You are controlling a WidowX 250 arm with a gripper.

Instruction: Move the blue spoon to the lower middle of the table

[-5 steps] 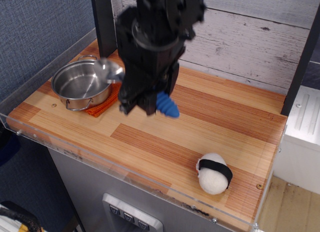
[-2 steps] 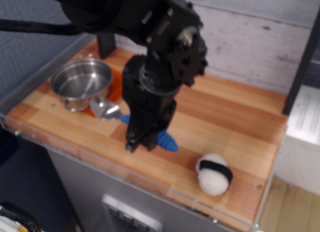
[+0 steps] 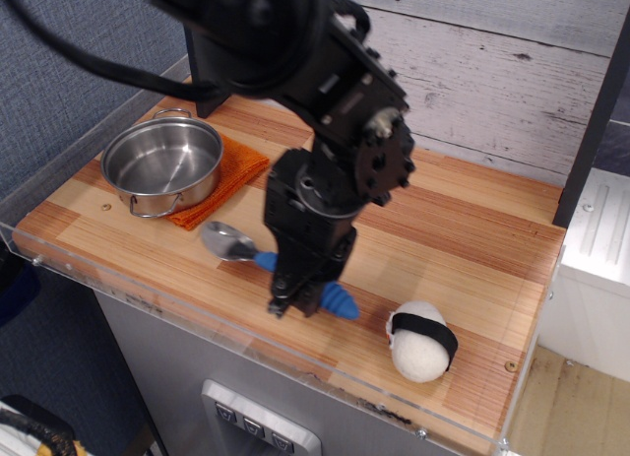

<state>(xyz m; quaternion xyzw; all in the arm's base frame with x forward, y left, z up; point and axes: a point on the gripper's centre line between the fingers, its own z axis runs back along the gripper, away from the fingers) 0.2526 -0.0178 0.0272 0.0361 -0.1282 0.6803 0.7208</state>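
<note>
The blue spoon (image 3: 340,303) lies low over the front middle of the wooden table (image 3: 453,229). Its silver bowl (image 3: 228,242) points left and its ribbed blue handle points right, toward the front edge. My black gripper (image 3: 294,304) reaches straight down onto the middle of the handle. Its fingers sit close on either side of the handle and seem shut on it. The arm hides the middle of the handle. I cannot tell whether the spoon rests fully on the wood.
A steel pot (image 3: 162,165) stands on an orange cloth (image 3: 243,166) at the back left. A white plush ball with a black band (image 3: 421,340) lies at the front right. A clear acrylic rim (image 3: 128,291) edges the front. A dark post stands at the back.
My gripper has lowered the spoon almost straight down over the front middle of the table. Since the last frame it has moved a little further down.
</note>
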